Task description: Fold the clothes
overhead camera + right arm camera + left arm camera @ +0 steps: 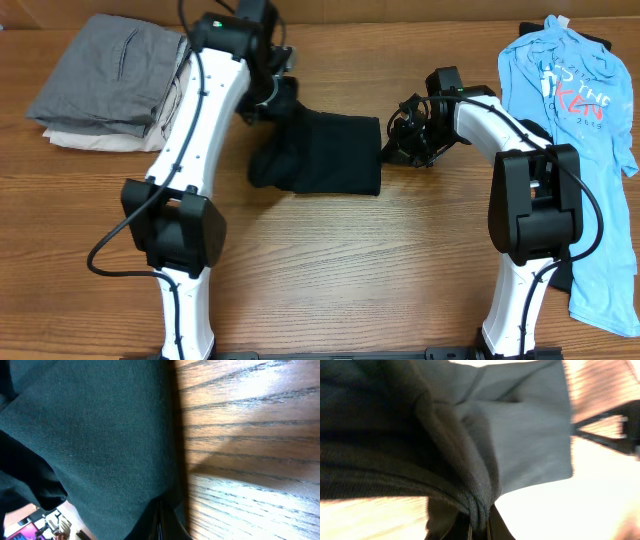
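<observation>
Currently, left fingers [501, 531] and right fingers [172, 527] are each pinching the black fabric garment [335, 155] at opposite ends; uneven tugging is likely risking slippage, undoing the fold.

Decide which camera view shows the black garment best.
Overhead: nearly the whole black garment shows, outline included. The left wrist view gives bunched folds and the flat part out to its far edge; the right wrist view only one edge against the table.

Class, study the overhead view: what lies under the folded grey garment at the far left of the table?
A pale cream cloth shows beneath the grey garment, sticking out along its near edge. How far it reaches underneath, and whether anything else lies there, is covered.
</observation>
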